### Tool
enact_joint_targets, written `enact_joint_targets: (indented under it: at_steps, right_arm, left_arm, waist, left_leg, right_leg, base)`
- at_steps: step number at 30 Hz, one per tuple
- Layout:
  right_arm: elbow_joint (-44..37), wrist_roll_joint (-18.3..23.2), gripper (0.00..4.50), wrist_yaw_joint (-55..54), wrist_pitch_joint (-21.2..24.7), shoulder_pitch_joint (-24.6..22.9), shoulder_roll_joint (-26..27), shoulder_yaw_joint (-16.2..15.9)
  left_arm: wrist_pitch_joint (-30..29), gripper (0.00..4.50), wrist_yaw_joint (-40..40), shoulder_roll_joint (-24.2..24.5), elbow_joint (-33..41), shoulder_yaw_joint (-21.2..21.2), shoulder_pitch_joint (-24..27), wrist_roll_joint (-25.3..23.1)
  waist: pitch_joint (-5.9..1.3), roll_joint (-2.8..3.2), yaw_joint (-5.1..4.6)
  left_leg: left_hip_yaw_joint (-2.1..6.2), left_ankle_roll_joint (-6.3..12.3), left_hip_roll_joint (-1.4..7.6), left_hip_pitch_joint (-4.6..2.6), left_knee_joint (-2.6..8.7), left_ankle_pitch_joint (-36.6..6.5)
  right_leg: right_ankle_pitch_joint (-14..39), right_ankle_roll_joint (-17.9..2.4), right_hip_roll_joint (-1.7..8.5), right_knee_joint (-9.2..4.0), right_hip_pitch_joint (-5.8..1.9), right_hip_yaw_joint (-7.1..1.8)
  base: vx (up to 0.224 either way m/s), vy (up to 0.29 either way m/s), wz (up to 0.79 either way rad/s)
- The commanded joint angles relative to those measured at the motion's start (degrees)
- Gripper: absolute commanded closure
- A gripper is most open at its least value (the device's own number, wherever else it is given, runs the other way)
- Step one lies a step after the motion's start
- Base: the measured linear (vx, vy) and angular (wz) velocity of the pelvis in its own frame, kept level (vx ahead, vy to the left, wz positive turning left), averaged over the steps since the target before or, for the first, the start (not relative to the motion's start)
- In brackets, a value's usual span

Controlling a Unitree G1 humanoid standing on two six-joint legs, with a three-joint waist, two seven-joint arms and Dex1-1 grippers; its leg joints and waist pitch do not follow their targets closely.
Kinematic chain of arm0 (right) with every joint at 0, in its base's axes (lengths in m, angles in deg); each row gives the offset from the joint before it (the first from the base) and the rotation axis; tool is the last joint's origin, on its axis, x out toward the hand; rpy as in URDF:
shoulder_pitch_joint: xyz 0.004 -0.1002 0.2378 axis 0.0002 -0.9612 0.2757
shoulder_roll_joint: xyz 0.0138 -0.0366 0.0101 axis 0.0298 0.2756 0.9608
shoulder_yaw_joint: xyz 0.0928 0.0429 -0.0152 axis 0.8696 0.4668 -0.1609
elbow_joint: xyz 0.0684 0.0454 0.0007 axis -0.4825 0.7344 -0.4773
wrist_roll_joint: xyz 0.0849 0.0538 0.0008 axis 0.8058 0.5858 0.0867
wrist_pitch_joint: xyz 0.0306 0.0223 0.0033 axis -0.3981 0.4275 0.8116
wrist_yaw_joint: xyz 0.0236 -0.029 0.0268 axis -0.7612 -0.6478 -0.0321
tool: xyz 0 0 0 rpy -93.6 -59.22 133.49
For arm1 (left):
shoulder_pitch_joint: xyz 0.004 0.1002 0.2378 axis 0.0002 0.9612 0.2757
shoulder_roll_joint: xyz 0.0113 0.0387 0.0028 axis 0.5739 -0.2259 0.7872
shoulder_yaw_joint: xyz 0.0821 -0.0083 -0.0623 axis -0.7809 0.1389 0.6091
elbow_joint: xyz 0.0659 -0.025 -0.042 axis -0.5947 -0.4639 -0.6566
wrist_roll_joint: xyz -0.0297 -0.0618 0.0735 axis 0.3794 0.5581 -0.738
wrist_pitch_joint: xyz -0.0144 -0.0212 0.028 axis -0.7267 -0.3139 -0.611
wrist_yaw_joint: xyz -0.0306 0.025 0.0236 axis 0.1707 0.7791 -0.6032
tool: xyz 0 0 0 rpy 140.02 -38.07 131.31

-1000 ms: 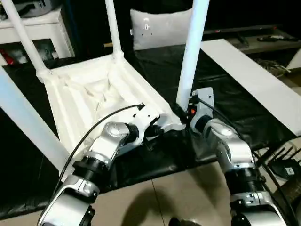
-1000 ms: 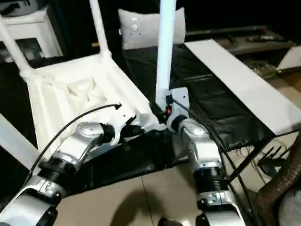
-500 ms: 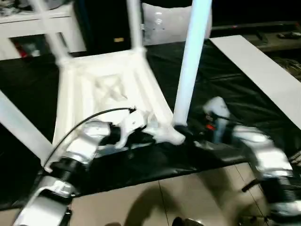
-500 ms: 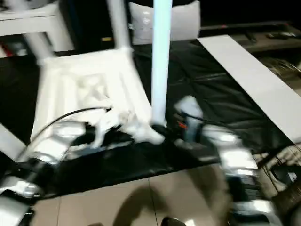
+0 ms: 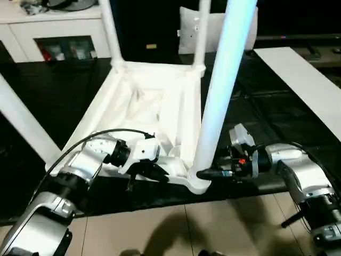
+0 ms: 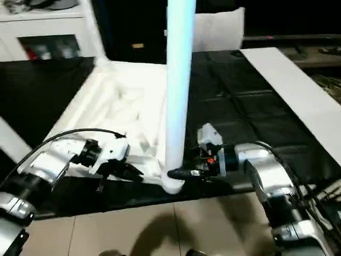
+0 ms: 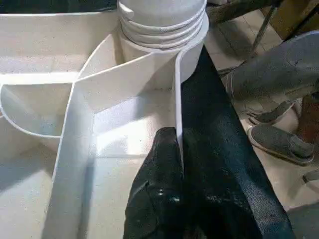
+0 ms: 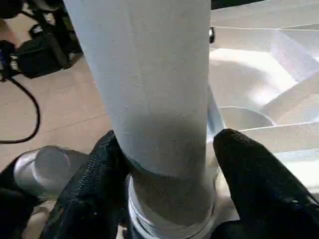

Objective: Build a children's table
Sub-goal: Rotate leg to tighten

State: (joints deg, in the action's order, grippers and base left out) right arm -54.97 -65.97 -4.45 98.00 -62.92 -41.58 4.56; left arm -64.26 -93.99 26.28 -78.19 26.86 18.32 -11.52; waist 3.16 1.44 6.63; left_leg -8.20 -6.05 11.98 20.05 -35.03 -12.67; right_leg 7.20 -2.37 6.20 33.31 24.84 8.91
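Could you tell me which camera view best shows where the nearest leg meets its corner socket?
The left wrist view: the leg's ribbed base sits in the corner socket, unobstructed. In the right wrist view the right hand wraps it; the eye views show it small.

Black-covered worktop [image 5: 64, 90] over beige tiled floor [image 5: 160, 234]. White cabinet with glass doors [image 5: 53, 37] at far left, pale cushion [image 5: 186, 32] behind, flat white board [image 5: 303, 80] along right side
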Motion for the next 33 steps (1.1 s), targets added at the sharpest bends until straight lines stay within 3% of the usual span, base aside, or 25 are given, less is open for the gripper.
enact_joint_targets:
  at_steps: [1,9,11,14,18,19,21,22,24,25,26,27,28,29,30,31,32,33]
  right_arm:
    - [0.18,0.41,1.95,1.62,0.44,1.01,0.04,-0.4]
    - [-0.36,2.3,2.49,2.42,2.71,0.89,0.23,-0.03]
    - [-3.53,4.67,2.5,0.19,8.15,-0.69,0.75,1.02]
    - [-5.7,5.24,2.52,-2.41,10.69,-2.04,1.54,1.51]
    - [-6.01,1.92,2.52,-11.82,10.57,-2.86,4.72,2.26]
    - [-4.79,-0.89,2.52,-19.11,10.63,-2.25,7.38,2.95]
    - [-4.08,-1.84,2.52,-23.7,11.79,-1.68,9.26,3.69]
    - [-3.62,-2.28,2.52,-26.71,12.47,-1.25,10.63,4.33]
    - [-2.5,-3.67,2.53,-35.09,14.11,-0.01,14.68,5.96]
    - [-1.38,-5.24,2.53,-41.28,14.76,0.97,17.48,6.81]
    - [-1.02,-5.74,2.53,-43.15,14.92,1.28,18.31,7.02]
    - [-1.02,-5.74,2.53,-43.15,14.92,1.28,18.31,7.02]
    - [1.59,-6.42,2.53,-51.94,15.39,2.84,22.62,9.36]
    - [2.96,-6.71,2.53,-54.48,14.73,3.53,23.96,10.04]
    - [4.02,-7.09,2.53,-56.2,13.83,4.04,24.75,10.4]
    - [5.35,-7.72,2.53,-58.14,12.19,4.67,25.77,10.87]
    - [6.11,-7.86,2.53,-58.76,10.91,4.99,26.28,11.13]
    - [6.67,-8.06,2.18,-59.37,9.94,5.24,26.8,11.44]
  left_arm:
    - [1.74,4.5,-2.4,-0.87,0.62,-1.34,-1.69,-0.39]
    - [1.06,4.5,-1.84,-0.81,-0.75,-0.46,-1.98,0.13]
    - [-2.29,4.5,1.21,-1.33,-0.66,1.31,-1.51,0.8]
    - [-4.55,4.5,4.0,-2.03,0.13,2.56,-1.18,1.26]
    - [-9.93,4.5,9.2,-3.5,3.39,4.16,-0.27,1.59]
    - [-13.83,4.5,13.23,-5.09,5.74,5.15,0.24,1.68]
    - [-16.06,4.5,16.13,-6.33,7.17,5.83,0.51,1.53]
    - [-17.56,4.5,18.13,-7.35,8.01,6.33,0.61,1.47]
    - [-21.69,4.5,23.46,-10.4,10.06,7.45,0.7,0.99]
    - [-23.91,4.5,27.12,-12.49,11.05,7.82,0.53,0.22]
    - [-24.51,4.5,28.21,-13.11,11.32,7.88,0.46,-0.04]
    - [-24.51,4.5,28.21,-13.11,11.32,7.88,0.46,-0.04]
    - [-26.55,4.5,35.6,-16.18,11.12,8.86,-0.65,-1.24]
    - [-27.07,4.5,38.64,-17.39,10.72,9.5,-1.2,-1.57]
    - [-27.29,4.5,40.95,-18.27,10.28,10.08,-1.65,-1.8]
    - [-27.88,4.5,43.84,-19.33,10.22,10.72,-2.03,-2.33]
    - [-27.84,4.5,44.94,-19.68,10.2,10.81,-2.16,-2.77]
    - [-28.07,4.5,45.83,-19.95,10.48,10.81,-2.15,-3.24]
  waist:
    - [-5.09,-0.91,-0.09]
    - [-5.07,-0.92,0.07]
    - [-5.01,-1.0,0.07]
    - [-4.94,-1.03,0.21]
    - [-4.64,-1.02,-0.13]
    - [-4.55,-0.94,-0.59]
    - [-4.46,-0.76,-1.63]
    - [-4.45,-0.95,-2.52]
    - [-4.34,-0.87,-3.71]
    - [-4.31,-0.71,-5.19]
    - [-4.34,-0.47,-5.55]
    - [-4.5,-0.09,-5.75]
    - [-4.36,0.58,-6.71]
    - [-4.24,0.85,-6.86]
    - [-4.31,0.83,-7.52]
    - [-4.26,0.95,-7.5]
    - [-4.28,0.67,-7.71]
    - [-4.3,0.56,-7.78]
  left_leg:
    - [-1.15,6.06,0.76,0.74,3.53,-2.02]
    - [-1.13,5.55,0.74,0.78,3.58,-2.16]
    - [-1.17,5.36,0.69,0.79,3.61,-2.09]
    - [-1.25,4.72,0.57,0.71,3.66,-2.54]
    - [-1.24,3.22,0.2,0.72,3.78,-5.25]
    - [-1.15,2.46,0.13,0.75,3.81,-6.22]
    - [-1.05,1.61,-0.23,0.7,3.66,-7.44]
    - [-0.96,1.72,-0.48,1.31,3.52,-7.96]
    - [-0.95,1.72,-0.73,1.09,3.2,-8.87]
    - [-0.92,2.33,-1.02,1.17,2.82,-10.69]
    - [-0.79,2.54,-0.92,1.25,2.82,-10.94]
    - [-0.68,2.85,-0.7,1.02,2.83,-11.47]
    - [-0.22,3.26,0.6,0.86,3.47,-12.97]
    - [-0.08,3.17,1.16,0.38,3.59,-14.65]
    - [0.43,3.15,2.0,0.43,4.08,-17.21]
    - [0.41,3.19,2.19,0.23,4.27,-18.3]
    - [0.1,3.1,1.79,-0.41,4.07,-18.94]
    - [-0.08,3.07,1.26,-0.46,3.87,-18.22]
  right_leg:
    - [17.48,-7.21,2.27,-3.13,-5.08,-3.18]
    - [18.81,-6.28,2.2,-3.34,-5.08,-3.08]
    - [18.93,-5.9,2.06,-3.43,-5.13,-3.06]
    - [20.79,-4.92,2.08,-3.72,-5.03,-3.02]
    - [26.17,-2.67,2.14,-4.67,-4.9,-2.56]
    - [27.73,-1.64,2.11,-4.89,-4.83,-2.35]
    - [30.4,0.02,2.02,-5.61,-4.84,-1.67]
    - [31.19,1.23,1.86,-5.94,-5.29,-1.14]
    - [32.45,2.26,1.68,-6.76,-4.87,-0.44]
    - [34.14,3.5,1.43,-7.41,-4.87,0.43]
    - [34.09,3.81,1.38,-7.7,-5.02,0.78]
    - [33.6,3.73,1.52,-7.85,-5.14,1.07]
    - [30.51,2.51,1.75,-8.06,-5.48,1.36]
    - [29.87,1.76,1.9,-8.09,-5.42,1.62]
    - [27.74,1.15,2.15,-7.48,-6.08,1.69]
    - [26.93,0.94,2.11,-7.38,-6.16,1.54]
    - [26.36,0.19,2.38,-7.51,-5.7,1.2]
    - [26.42,-0.28,2.44,-7.67,-5.64,1.19]
  base:
    - [0.0,0.0,0.0]
    - [0.0,0.0,0.0]
    - [0.0,0.0,0.0]
    - [0.0,0.0,0.0]
    - [0.0,0.0,0.0]
    - [0.0,0.0,0.0]
    - [0.0,0.0,0.0]
    - [0.0,0.0,0.0]
    - [0.0,0.0,0.0]
    - [0.0,0.0,0.0]
    - [0.0,0.0,0.0]
    - [0.0,0.0,0.0]
    - [0.0,0.0,0.0]
    - [0.0,0.0,0.0]
    - [0.0,0.0,0.0]
    - [0.0,0.0,0.0]
    - [0.0,0.0,0.0]
    - [0.0,0.0,0.0]
